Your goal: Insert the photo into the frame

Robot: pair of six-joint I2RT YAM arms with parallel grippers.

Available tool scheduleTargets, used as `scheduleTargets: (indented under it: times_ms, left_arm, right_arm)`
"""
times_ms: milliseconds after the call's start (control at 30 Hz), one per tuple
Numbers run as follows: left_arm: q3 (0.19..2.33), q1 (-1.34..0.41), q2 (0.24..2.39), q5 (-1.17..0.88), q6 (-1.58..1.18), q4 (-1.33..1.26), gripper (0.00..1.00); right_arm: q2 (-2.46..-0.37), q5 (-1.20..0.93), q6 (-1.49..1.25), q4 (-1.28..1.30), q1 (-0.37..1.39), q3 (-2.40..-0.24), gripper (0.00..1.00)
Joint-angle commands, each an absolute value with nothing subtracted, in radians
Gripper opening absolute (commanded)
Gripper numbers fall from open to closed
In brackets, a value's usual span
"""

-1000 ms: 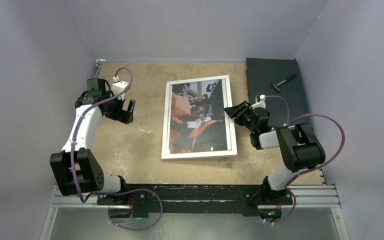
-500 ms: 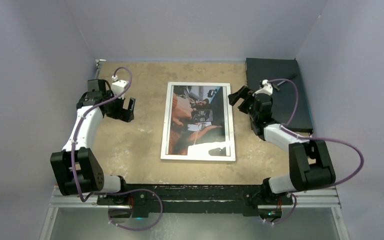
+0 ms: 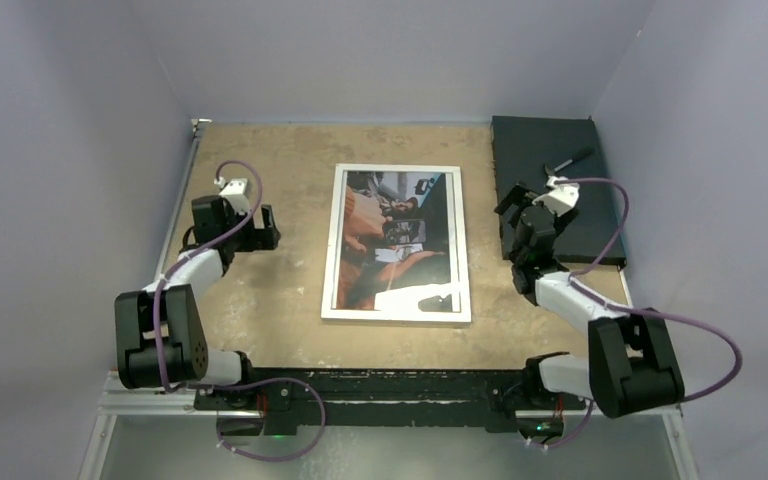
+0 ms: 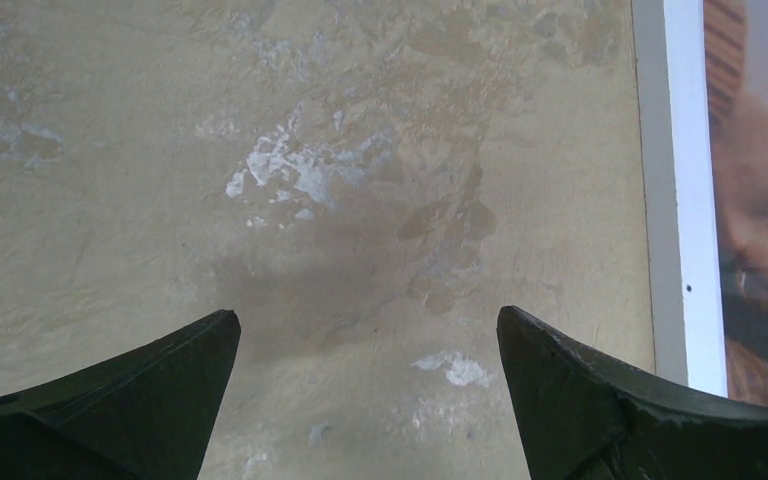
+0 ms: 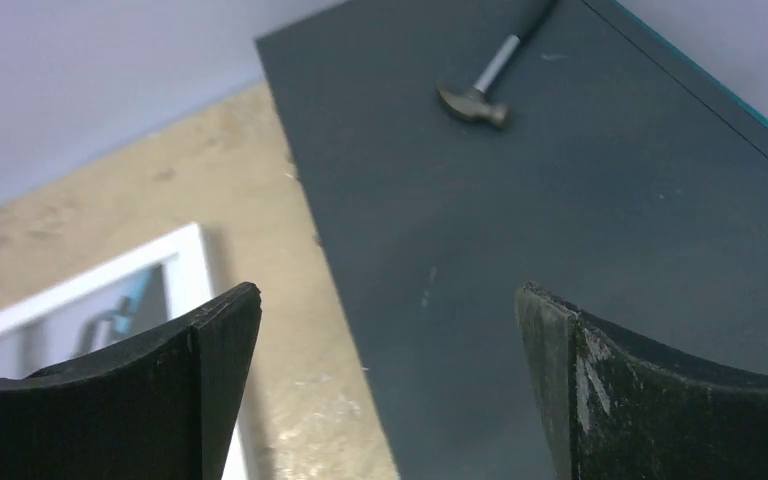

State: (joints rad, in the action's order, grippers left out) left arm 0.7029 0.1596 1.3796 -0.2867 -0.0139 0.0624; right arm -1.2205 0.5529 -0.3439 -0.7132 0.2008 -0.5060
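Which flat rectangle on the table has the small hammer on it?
The black rectangular slab at the far right; the white-rimmed picture frame in the middle has no tool on it.

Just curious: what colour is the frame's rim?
White; the frame shows best in the top external view.

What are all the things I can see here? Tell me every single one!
table: one, sandy brown, under everything.
frame: one, white rim, flat in the middle of the table.
photo: one, dark and orange-brown, showing inside the frame's rim.
slab: one, black, far right corner of the table.
hammer: one, small, dark head and silvery shaft, lying on the slab.
rail: one, black and silver, along the near edge.
arms: two, white and black, one on each side of the frame.
left pincer: one, black, open and empty, over bare table left of the frame.
right pincer: one, black, open and empty, above the slab's edge.
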Motion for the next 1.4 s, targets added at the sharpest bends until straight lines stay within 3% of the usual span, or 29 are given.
scheduleTargets:
  times_ms: [0, 400, 567, 633, 767, 833, 900, 1367]
  left_arm:
    - [0.592, 0.158, 1.421, -0.298, -0.097, -0.444, 1.00]
    - [0.202, 0.124, 1.617, -0.247, -0.091, -1.385, 1.00]
    - [0.178, 0.099, 1.701, -0.299, -0.054, -1.530, 1.00]
    - [0.225, 0.076, 1.647, -0.260, -0.010, -1.348, 1.00]
    - [0.270, 0.033, 1.652, -0.164, -0.005, -1.257, 1.00]
    - [0.263, 0.031, 1.666, -0.161, -0.007, -1.302, 1.00]
    - [0.264, 0.032, 1.657, -0.157, -0.006, -1.276, 1.00]
    - [0.262, 0.031, 1.658, -0.157, -0.008, -1.291, 1.00]
  right_arm:
    - [-1.294, 0.691, -0.238, -0.857, 0.202, -0.492, 0.99]
    - [-1.440, 0.725, -0.116, -1.364, 0.197, -0.301, 0.99]
    - [-1.540, 0.610, -0.008, -1.532, 0.192, -0.289, 0.99]
    - [-1.529, 0.594, -0.030, -1.511, 0.192, -0.282, 0.99]
    - [-1.540, 0.457, -0.014, -1.576, 0.167, -0.238, 0.99]
    - [-1.596, 0.427, 0.032, -1.671, 0.151, -0.229, 0.99]
    - [-1.567, 0.403, -0.027, -1.534, 0.146, -0.258, 0.99]
    - [-1.578, 0.412, -0.004, -1.632, 0.124, -0.240, 0.99]
